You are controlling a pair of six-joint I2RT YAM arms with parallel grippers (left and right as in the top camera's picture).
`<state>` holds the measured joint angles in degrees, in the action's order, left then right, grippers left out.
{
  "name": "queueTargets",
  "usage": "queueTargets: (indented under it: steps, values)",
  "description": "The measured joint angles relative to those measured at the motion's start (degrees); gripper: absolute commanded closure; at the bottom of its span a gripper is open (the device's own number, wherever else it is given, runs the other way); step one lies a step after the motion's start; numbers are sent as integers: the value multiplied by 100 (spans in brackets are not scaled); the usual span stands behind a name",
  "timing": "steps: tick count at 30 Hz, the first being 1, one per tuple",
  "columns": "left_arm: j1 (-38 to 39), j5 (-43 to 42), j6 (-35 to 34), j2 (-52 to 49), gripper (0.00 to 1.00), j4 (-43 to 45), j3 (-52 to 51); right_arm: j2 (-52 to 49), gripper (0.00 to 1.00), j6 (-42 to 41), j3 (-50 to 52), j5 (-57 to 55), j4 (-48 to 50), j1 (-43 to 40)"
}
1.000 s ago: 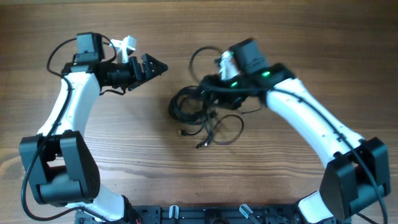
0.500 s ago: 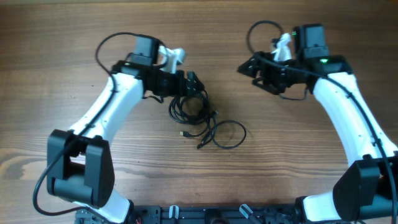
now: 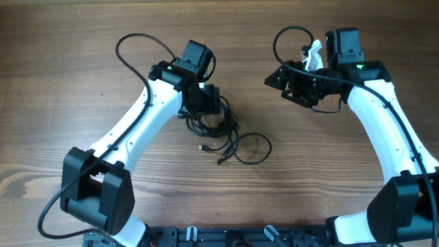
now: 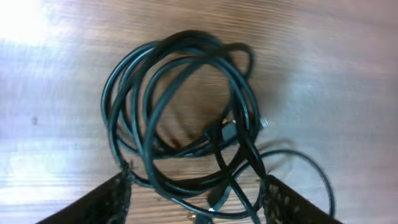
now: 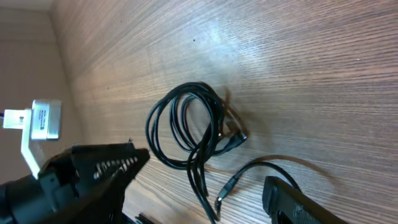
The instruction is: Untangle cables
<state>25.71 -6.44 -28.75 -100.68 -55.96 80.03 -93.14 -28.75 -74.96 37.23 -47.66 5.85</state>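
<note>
Two white jointed robot arms are set over the brown wood-grain table [image 3: 82,158], and only one is placed for the coming move. The tangle of thin black cables [image 3: 206,125] lies near the middle of the table. The left gripper [image 3: 208,103] hangs directly above the tangle's upper, tightly wound part. The right gripper [image 3: 282,79] is held well apart, off to the far right side of the tangle.

From the left wrist, the wound black coil [image 4: 242,118] is seen straight ahead of the left gripper's fingers [image 4: 118,196]. They are spread to either side of its lower strands, with nothing pinched between them (whether a strand is brushed cannot be told). The right gripper's fingers [image 5: 106,168] are likewise parted and empty.

The tangle's long axis is judged to run from the coil under the left gripper down and rightward, toward the near table edge. It passes through a loose black cable loop [image 3: 269,145]. A small metal-tipped plug end [image 3: 201,147] lies just below the coil. The coil is therefore judged to be the left arm's to take.
</note>
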Motion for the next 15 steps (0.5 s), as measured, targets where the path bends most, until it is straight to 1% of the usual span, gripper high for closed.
queueTargets:
  steps: [1, 7, 8, 12, 15]
  values:
    - [37, 87, -354, 0, 37, 31, -68, 0, 27, 24, 0, -2, -15, 0]
    - [155, 245, -1510, -4, 40, 289, -599, 0, 27, 160, 0, -22, -118, 0]
    - [155, 260, -1631, -4, 39, 356, -669, 0, 27, 179, 0, -22, -127, 0]
    - [155, 321, -2192, -9, 39, 1093, -1185, 0, 27, 210, 0, -22, -149, 0]
    - [155, 323, -2382, -17, 39, 1537, -1445, 0, 27, 232, 0, -22, -164, 0]
